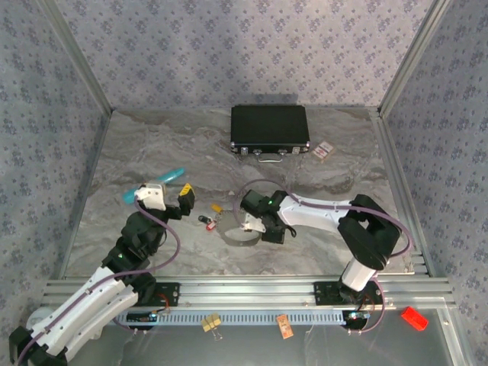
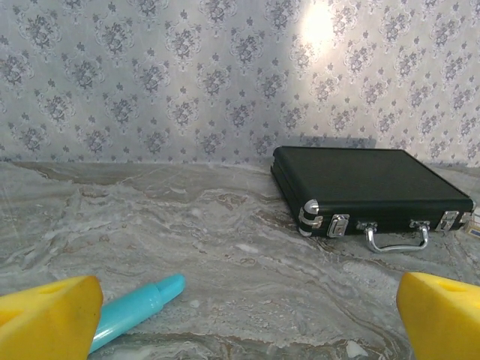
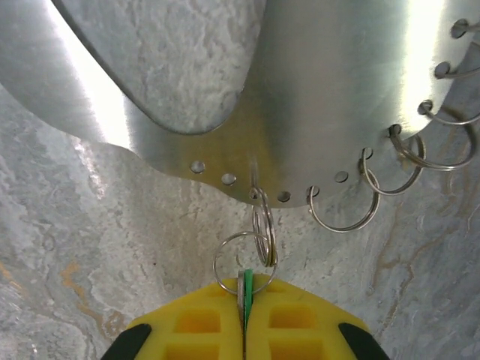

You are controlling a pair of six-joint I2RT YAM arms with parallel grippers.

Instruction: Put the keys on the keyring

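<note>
The keyring (image 3: 330, 97) is a grey metal hoop with holes along its edge and small split rings hanging from them; it lies mid-table (image 1: 238, 235). My right gripper (image 3: 244, 300) is shut on a green key (image 3: 247, 283), whose thin ring is linked through a split ring (image 3: 264, 225) on the hoop's edge. From above, the right gripper (image 1: 258, 223) sits at the hoop. A yellow key (image 1: 216, 207) and a red key (image 1: 207, 221) lie loose on the table left of the hoop. My left gripper (image 1: 178, 200) (image 2: 244, 322) is open and holds nothing, left of those keys.
A teal marker (image 1: 152, 185) (image 2: 135, 311) lies beside the left gripper. A shut black case (image 1: 270, 127) (image 2: 367, 184) rests at the back, a small tag (image 1: 325, 150) to its right. On the front rail sit a yellow binder clip (image 1: 211, 323), an orange tag (image 1: 284, 326) and a red piece (image 1: 414, 318).
</note>
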